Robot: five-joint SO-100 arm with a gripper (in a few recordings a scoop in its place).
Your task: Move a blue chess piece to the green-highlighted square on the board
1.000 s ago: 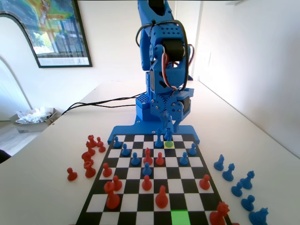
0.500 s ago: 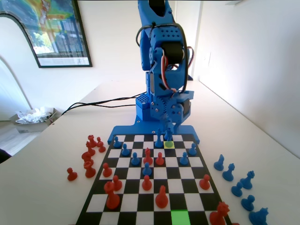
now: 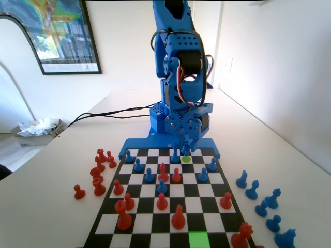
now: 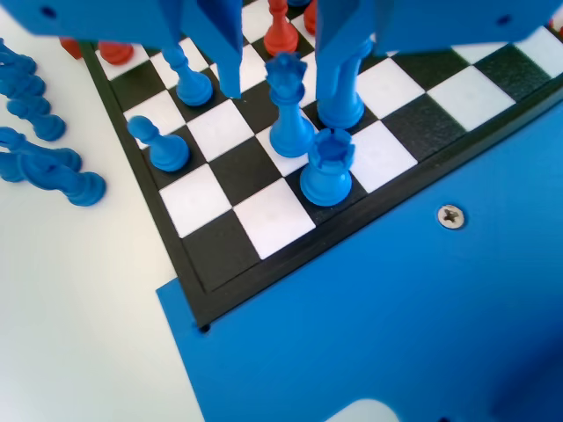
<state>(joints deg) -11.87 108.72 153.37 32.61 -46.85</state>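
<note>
Straddles blue chess piece (image 4: 288, 105) with open end effector (image 4: 280, 66), lowered since earlier; grasp pending, upper centre.

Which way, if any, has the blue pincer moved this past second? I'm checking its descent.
Yes: the blue two-finger pincer has dropped closer to the pale yellow-green board square beneath it.
</note>
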